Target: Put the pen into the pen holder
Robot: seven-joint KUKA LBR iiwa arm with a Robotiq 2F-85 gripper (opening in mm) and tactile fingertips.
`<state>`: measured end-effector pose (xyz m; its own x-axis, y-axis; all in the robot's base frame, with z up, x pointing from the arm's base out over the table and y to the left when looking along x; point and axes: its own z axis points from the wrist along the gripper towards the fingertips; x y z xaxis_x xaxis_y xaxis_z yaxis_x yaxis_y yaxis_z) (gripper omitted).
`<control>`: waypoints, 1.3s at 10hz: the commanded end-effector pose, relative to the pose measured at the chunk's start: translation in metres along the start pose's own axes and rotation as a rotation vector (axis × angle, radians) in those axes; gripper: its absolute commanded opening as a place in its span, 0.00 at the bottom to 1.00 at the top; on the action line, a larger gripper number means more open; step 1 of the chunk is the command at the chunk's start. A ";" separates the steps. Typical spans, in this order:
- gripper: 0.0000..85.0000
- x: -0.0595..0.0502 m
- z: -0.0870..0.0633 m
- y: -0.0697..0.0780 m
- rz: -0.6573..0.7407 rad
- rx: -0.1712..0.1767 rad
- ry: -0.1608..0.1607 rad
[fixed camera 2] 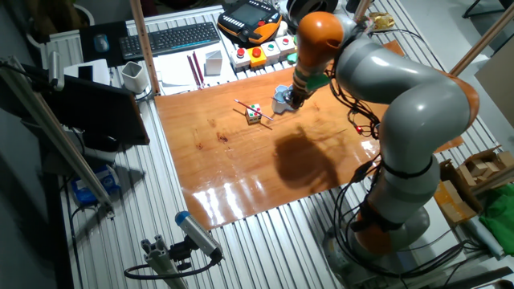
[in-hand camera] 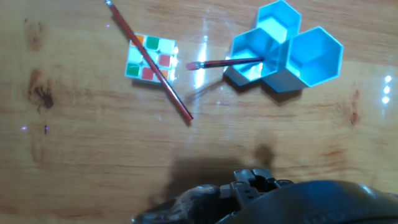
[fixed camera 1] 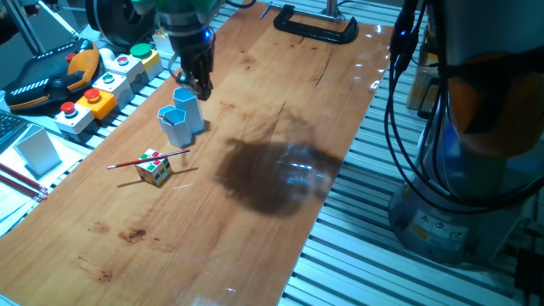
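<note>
Nearest the front of the table (fixed camera 1: 255, 246), bare wood is stretching wide and open, bounded on the right by the board's long straight edge. Farther in, toward the left edge, a colour cube (fixed camera 1: 155, 169) is sitting with a second red stick (fixed camera 1: 136, 161) lying across its top, both ends overhanging. Just beyond it the blue hexagonal cups are standing packed together, touching. In the hand view, the pen (in-hand camera: 224, 62) is leaning in the pen holder (in-hand camera: 245, 73). Its dark end is sitting inside, and its pale end is poking out over the rim toward the cube. Right of the cups the gripper (fixed camera 1: 197, 83) is hanging high, holding nothing. I cannot tell whether its fingers are apart or together. Left of it, button boxes (fixed camera 1: 102, 89) are crowding the table's edge. At the far end a black clamp (fixed camera 1: 316, 27) is gripping the board, well apart from everything else.
</note>
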<state>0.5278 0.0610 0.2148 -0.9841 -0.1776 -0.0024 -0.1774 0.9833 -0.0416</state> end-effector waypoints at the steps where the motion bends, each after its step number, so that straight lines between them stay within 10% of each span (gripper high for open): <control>1: 0.01 0.001 0.002 0.003 -0.022 0.007 0.006; 8: 0.01 -0.009 0.018 0.011 -0.051 0.052 0.056; 11: 0.01 -0.008 0.022 0.015 -0.113 0.011 0.042; 13: 0.01 -0.010 0.026 0.016 -0.170 0.067 0.039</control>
<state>0.5349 0.0776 0.1875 -0.9395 -0.3389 0.0491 -0.3423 0.9337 -0.1054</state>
